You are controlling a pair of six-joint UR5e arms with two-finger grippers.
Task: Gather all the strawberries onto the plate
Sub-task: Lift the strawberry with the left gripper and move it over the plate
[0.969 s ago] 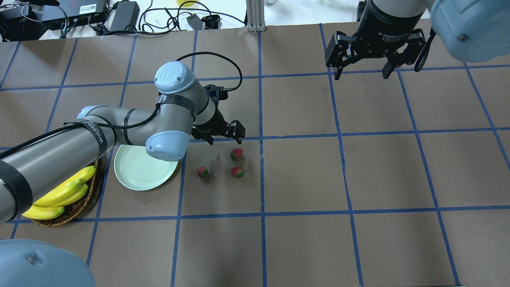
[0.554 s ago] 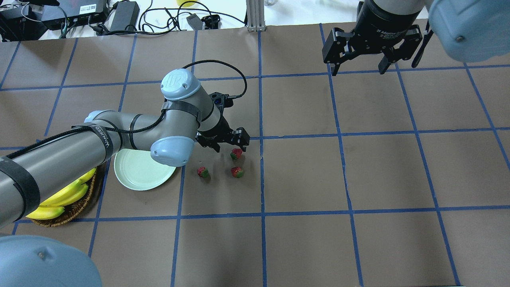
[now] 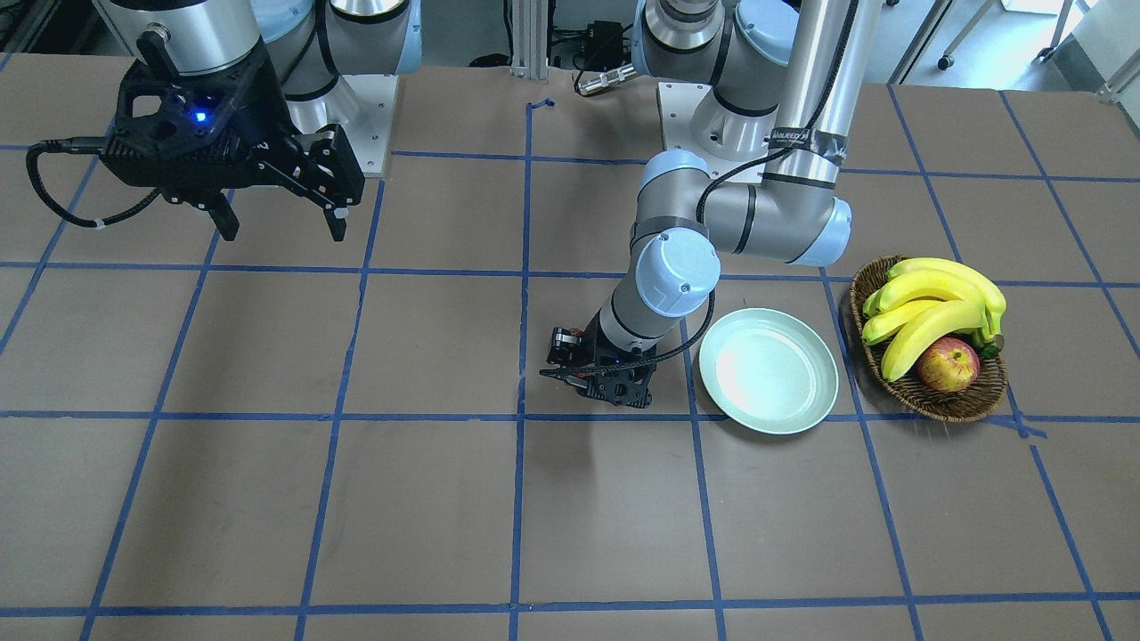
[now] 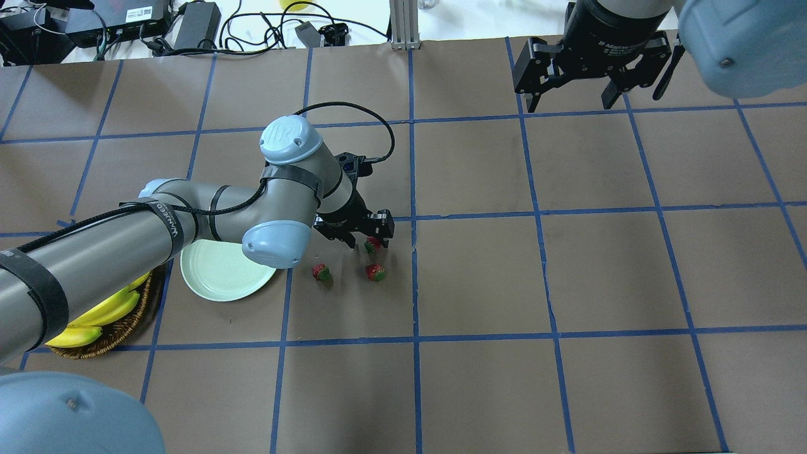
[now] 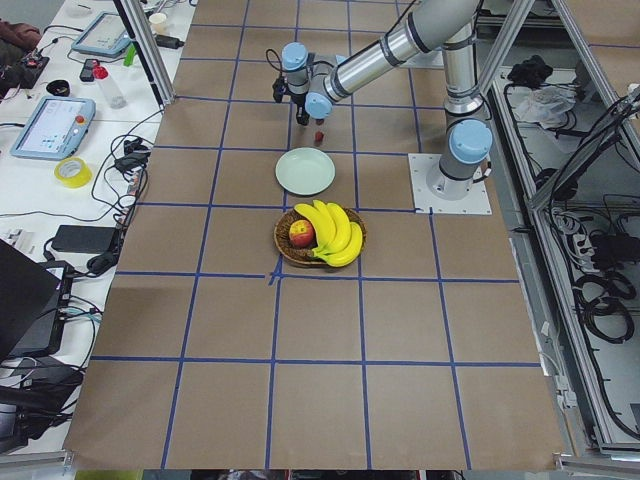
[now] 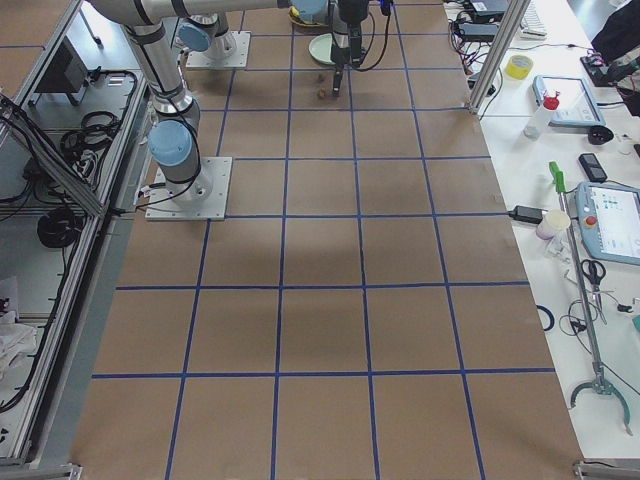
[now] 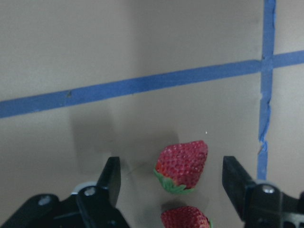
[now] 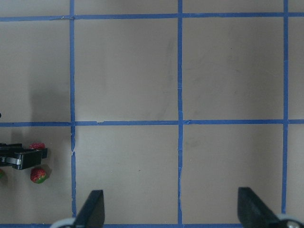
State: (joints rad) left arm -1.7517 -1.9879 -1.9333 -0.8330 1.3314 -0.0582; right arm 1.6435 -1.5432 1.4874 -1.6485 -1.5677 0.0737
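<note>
Found the left gripper [image 7: 172,176] spread wide and low over the table [image 4: 479,284], a finger on each side of the farthest strawberry [image 7: 183,165], with neither pad touching it as far as the wrist view showed. Placed that berry near the table's middle, with a second strawberry [image 4: 376,272] just beside it toward the robot's edge, a third strawberry [image 4: 321,272] a little nearer the left end, and the plate [image 4: 217,277] beyond that, bare, beside the wicker basket [image 4: 107,340]. Judged the grasp best done by shifting slightly to centre the berry, seen a touch closer to one finger, sinking until level with its widest part, then closing softly: tapered and probably soft, so apt to slip out or bruise. Advised keeping clear of the second strawberry, and lifting straight up before swinging toward the plate. Saw the right gripper [image 4: 570,104] likewise spread, holding nothing, well apart by the table's far edge. Against a second ago, found the left gripper brought down and back from beyond the berry to straddle it; noted strawberries and plate unmoved, and the right gripper drawn slightly toward the far edge.
</note>
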